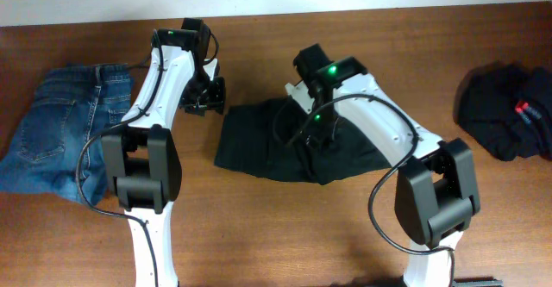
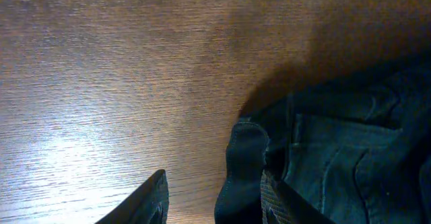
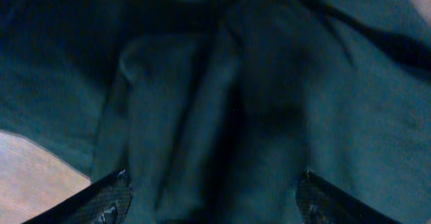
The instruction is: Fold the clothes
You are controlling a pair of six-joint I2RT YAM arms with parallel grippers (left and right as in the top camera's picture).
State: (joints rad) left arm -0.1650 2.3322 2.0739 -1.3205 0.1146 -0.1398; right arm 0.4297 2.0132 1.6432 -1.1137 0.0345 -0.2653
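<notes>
Black trousers point(image 1: 246, 145) lie bunched in a rough rectangle on a brown wooden table point(image 1: 285, 235). They sit directly under the right claw point(image 3: 215, 177) and just beside the left claw point(image 2: 214, 187), on its inner side.

The right claw's jaws are spread wide above a raised ridge of cloth and hold nothing. The left claw is part open. A seamed corner of the trousers lies below its raised fingers, nearer the inner one, and bare table shows beside the outer finger, so it is not gripped.

The step looks to be taking hold for a fold. To do it well, the left claw should move inward and down so the seam sits deep between the pads before closing. The right claw should drop straight onto the ridge and pinch it. Both should then lift level, keeping the cloth taut.

A black garment with a red label point(image 1: 509, 110) lies well beyond the right claw's outer side. Blue jeans point(image 1: 65, 136) lie beyond the left claw's outer side.
</notes>
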